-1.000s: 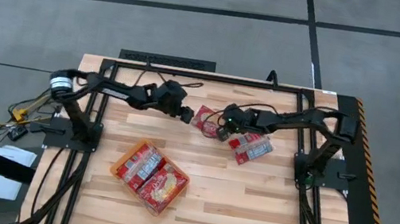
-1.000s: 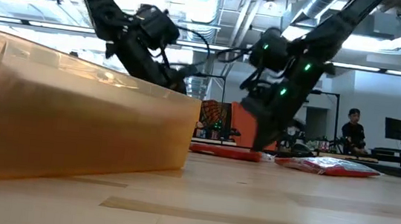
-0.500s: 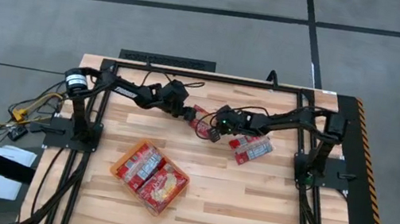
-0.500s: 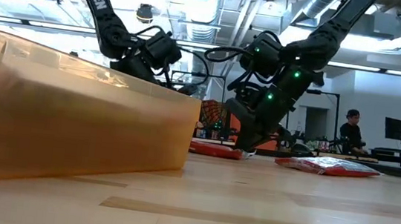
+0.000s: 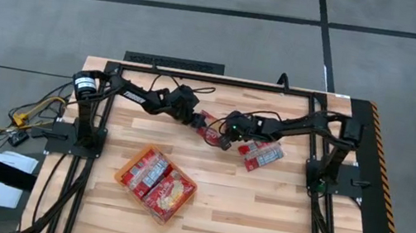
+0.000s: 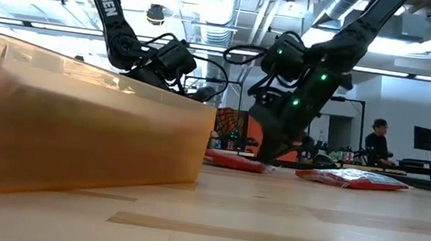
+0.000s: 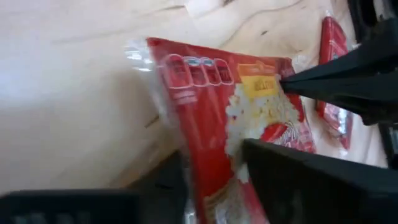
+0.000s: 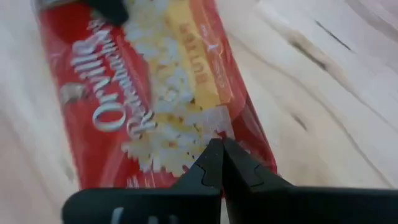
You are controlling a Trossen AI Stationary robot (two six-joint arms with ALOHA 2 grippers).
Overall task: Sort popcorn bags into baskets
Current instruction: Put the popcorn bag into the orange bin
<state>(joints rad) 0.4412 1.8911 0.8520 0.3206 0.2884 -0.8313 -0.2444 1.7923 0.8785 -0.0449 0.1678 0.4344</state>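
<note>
A red popcorn bag with a yellow-cream panel lies on the wooden table between my two grippers. My left gripper is at its left end, with the bag running in between its fingers. My right gripper is shut, and its tips rest on the bag's printed face. A second popcorn bag lies flat to the right. The orange basket stands nearer the front edge with popcorn bags inside. My left gripper is closing on the bag's end nearest that arm between its two fingers, slanting down from the table's left. The bag's far part stays down on the table. My right gripper presses its shut fingertips onto the popcorn picture on the bag's face, slanting down from the right. The bag lies on the table under them.
The basket's wall fills the near left of the low view. Bare wood lies toward the front and right of the table. Black frame rails run along the table's sides, and a person sits far off in the room behind.
My left gripper has come down and moved right, onto the left end of the bag. My right gripper has shifted slightly left over the bag's face, still shut. The bag has stayed on the table.
</note>
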